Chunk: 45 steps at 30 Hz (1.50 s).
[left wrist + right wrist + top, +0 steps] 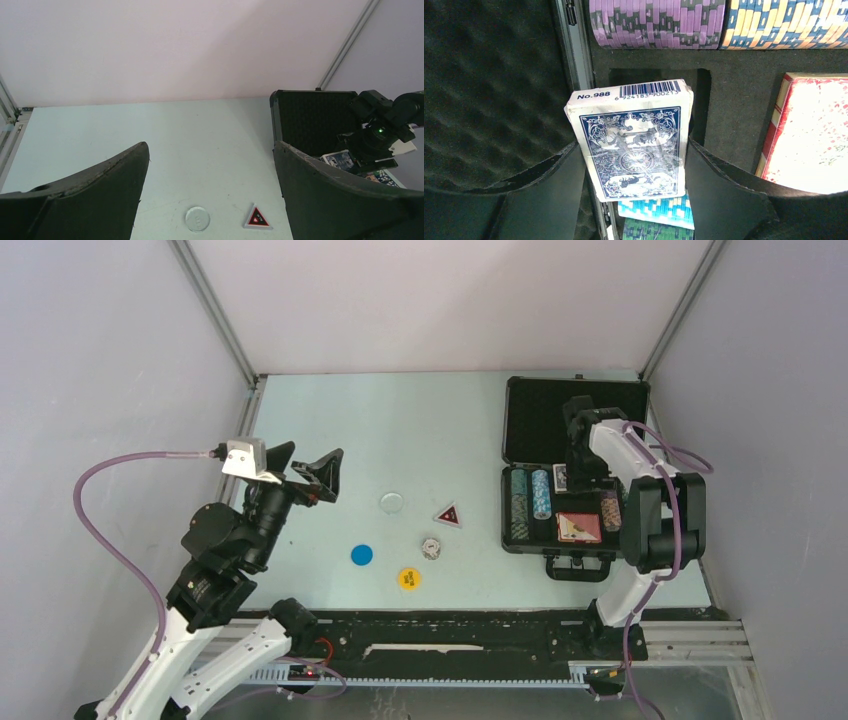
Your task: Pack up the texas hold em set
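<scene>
A pale blue-green table [420, 420] sits inside plain whitish walls [440, 300] with metal posts in the corners.

The black case [540, 425] lies open under the right claw [631, 150]. Its lid is laid back flat and lined with bumpy foam. In the tray, rows of striped chips [659, 22] in purple, orange, teal and green lie on edge. A red deck [809, 135] sits flat in its slot just beside the claw.

The right claw is part open. Its two fingers press on the long sides of the blue deck [634, 140], which bears a barcode and "No.988". The claw holds the deck over a dark recess in the foam.

The left claw [211, 145] is well away from the case, spread wide and holding nothing. On the table ahead of it lie a clear disc [197, 219] and a red triangle [257, 218]. A blue disc [361, 555], a yellow disc [408, 579] and a small pale round piece [430, 547] lie between the two claws, nearer the arm bases.
</scene>
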Motion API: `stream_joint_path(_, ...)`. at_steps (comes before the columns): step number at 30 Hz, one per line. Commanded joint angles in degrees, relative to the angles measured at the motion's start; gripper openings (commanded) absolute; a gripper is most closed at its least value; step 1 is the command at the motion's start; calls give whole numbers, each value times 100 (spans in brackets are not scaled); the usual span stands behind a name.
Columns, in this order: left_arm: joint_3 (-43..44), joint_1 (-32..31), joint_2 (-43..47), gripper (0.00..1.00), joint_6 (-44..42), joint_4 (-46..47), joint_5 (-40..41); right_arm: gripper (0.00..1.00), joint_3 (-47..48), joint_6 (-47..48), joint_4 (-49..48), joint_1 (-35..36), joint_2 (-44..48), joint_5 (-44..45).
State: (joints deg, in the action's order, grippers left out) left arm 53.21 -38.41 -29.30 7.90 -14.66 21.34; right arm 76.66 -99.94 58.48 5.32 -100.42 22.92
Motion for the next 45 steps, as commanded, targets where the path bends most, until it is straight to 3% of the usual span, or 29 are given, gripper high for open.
stream_joint_path(1, -75, -39, 19, 100, -122, 165, 89, 20, 75, 17, 156, -64, 69, 24)
stream_joint_path(13, -74, -49, 43, 100, -127, 160, 135, 20, -39, 6, 249, -136, 122, -165)
stream_joint_path(25, -75, -50, 37, 100, -140, 166, 129, 22, -420, 545, -312, -366, 300, -369)
stream_joint_path(33, -65, -52, 32, 100, -131, 165, 114, 22, -420, 358, -53, -349, 490, -141)
stream_joint_path(45, -66, -45, 43, 100, -131, 167, 134, 27, -245, 256, 269, -218, -2, -121)
